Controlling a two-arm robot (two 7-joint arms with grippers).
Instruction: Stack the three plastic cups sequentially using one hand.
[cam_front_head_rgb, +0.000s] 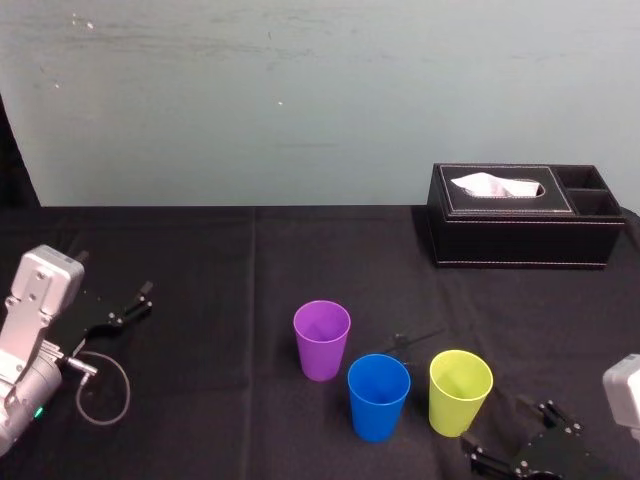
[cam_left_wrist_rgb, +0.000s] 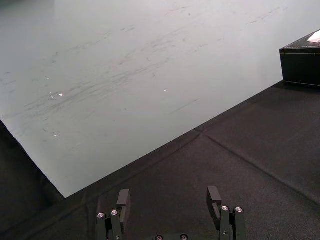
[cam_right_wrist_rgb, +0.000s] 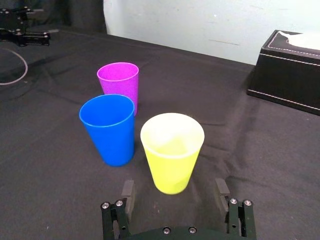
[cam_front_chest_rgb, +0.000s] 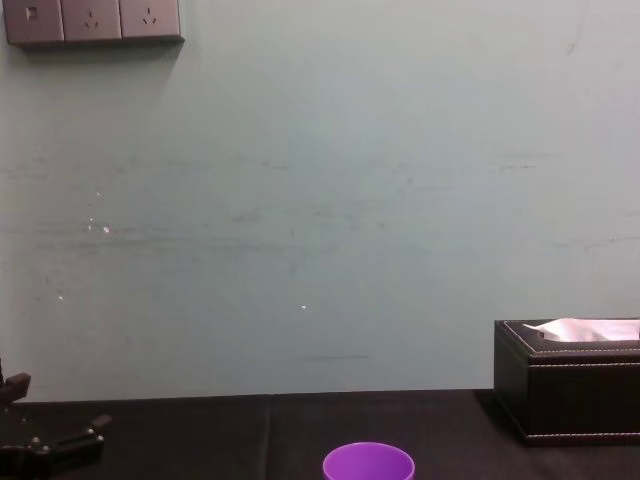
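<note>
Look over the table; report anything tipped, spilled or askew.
Nothing stands out. The purple cup, blue cup and yellow-green cup stand upright, unstacked. The tissue box sits square at the far right. The right gripper is by the yellow-green cup, jaws open; the left gripper is parked far left.

Nothing legible for you to log: no text, label, brand or number. The purple cup (cam_front_head_rgb: 321, 340), blue cup (cam_front_head_rgb: 378, 396), yellow-green cup (cam_front_head_rgb: 460, 391) and tissue box (cam_front_head_rgb: 525, 222) have plain surfaces.
</note>
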